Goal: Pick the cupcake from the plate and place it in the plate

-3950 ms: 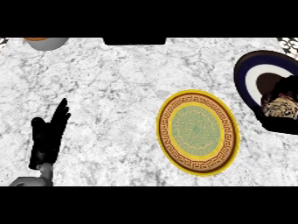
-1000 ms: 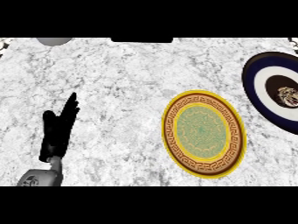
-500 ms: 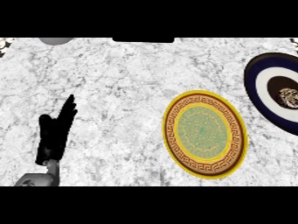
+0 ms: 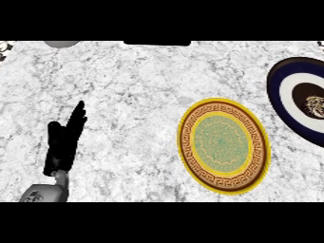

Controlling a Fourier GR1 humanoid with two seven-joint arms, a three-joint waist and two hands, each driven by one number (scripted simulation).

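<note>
Head view shows you the cupcake (image 4: 317, 106) sitting at the centre of the navy-and-white plate (image 4: 283, 95), far to the right of your left hand (image 4: 61, 144), whose fingers are straight and released, holding nothing. The yellow patterned plate (image 4: 224, 144) lies between those fingers and the cupcake. Your right hand is out of sight. As I judge it, both pick and placing are done.

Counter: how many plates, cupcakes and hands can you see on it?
Plates: 2 (yellow plate, blue plate)
Cupcakes: 1 (cupcake, on the blue plate)
Hands: 1 (left hand)
Total: 4
</note>
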